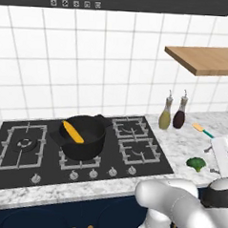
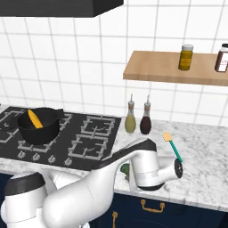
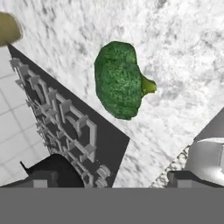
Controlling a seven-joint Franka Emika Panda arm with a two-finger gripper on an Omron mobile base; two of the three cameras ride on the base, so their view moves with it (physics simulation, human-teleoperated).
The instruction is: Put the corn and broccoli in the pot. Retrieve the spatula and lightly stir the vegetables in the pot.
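Note:
The black pot (image 1: pixel 81 138) stands on the stove's middle front burner with the yellow corn (image 1: pixel 73 131) leaning inside it; the right base view shows the pot (image 2: pixel 39 127) and corn (image 2: pixel 34 119) too. The green broccoli (image 1: pixel 196 163) lies on the marble counter right of the stove. In the hand view the broccoli (image 3: pixel 119 81) sits straight ahead of my gripper (image 3: pixel 113 179), which is open and hovers above it, holding nothing. The spatula (image 1: pixel 202 130), teal handle with an orange blade, lies on the counter beyond the broccoli, seen as well from the right (image 2: pixel 173 147).
An olive bottle (image 1: pixel 165 116) and a dark bottle (image 1: pixel 180 115) stand by the wall right of the stove (image 1: pixel 133 150). A wooden shelf (image 2: pixel 173 69) with jars hangs above the counter. The stove's grates (image 3: pixel 65 122) lie close beside the broccoli.

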